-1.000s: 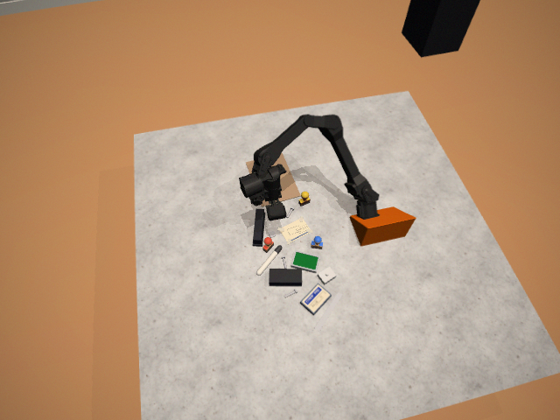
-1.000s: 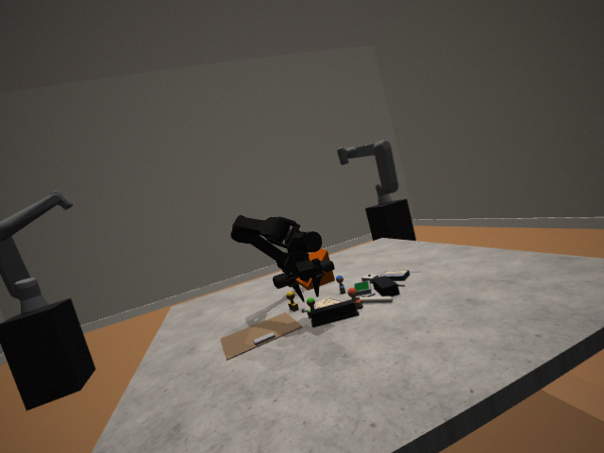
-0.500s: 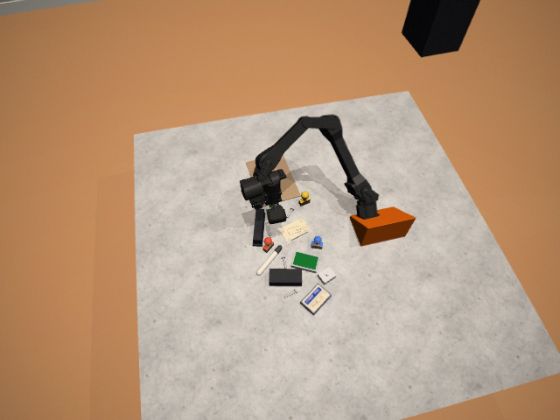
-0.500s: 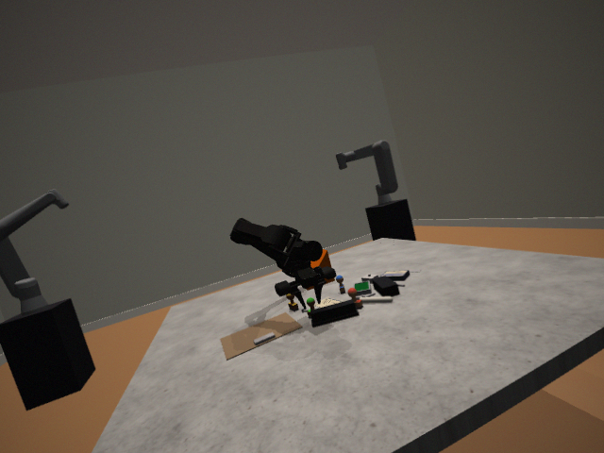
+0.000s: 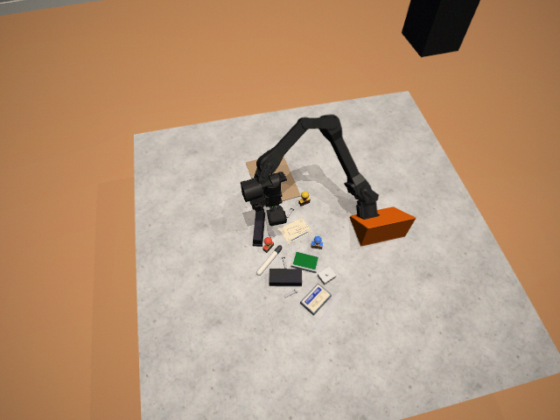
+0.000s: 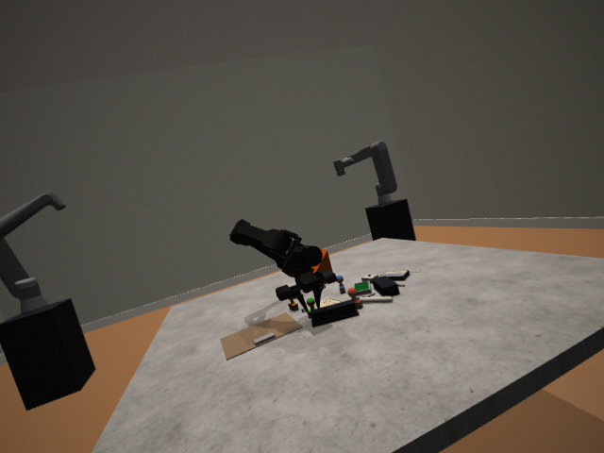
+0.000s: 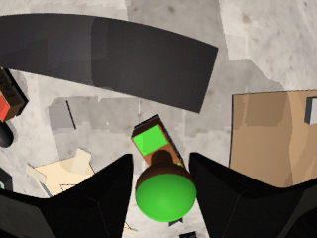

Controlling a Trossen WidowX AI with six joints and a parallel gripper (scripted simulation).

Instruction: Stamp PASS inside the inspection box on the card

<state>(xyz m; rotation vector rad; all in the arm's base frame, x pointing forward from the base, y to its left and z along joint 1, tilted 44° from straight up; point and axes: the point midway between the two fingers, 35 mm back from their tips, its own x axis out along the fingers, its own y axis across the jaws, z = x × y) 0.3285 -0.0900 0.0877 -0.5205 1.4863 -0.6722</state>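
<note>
Grey bench (image 5: 407, 271) carries the clutter. Arm (image 5: 316, 130) reaches down over it. Long black bar (image 7: 113, 56) lies just beyond the stamp. Card (image 5: 295, 229) is near, beside the gripper. Gripper (image 7: 158, 188) straddles the green-knobbed PASS stamp (image 7: 165, 192); fingers partly closed, narrow gaps either side (not yet gripping). Stamp stands upright on the bench.

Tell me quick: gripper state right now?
Gripper: open, fingers either side of the green-knobbed stamp, closing in but not yet gripping it.
</note>
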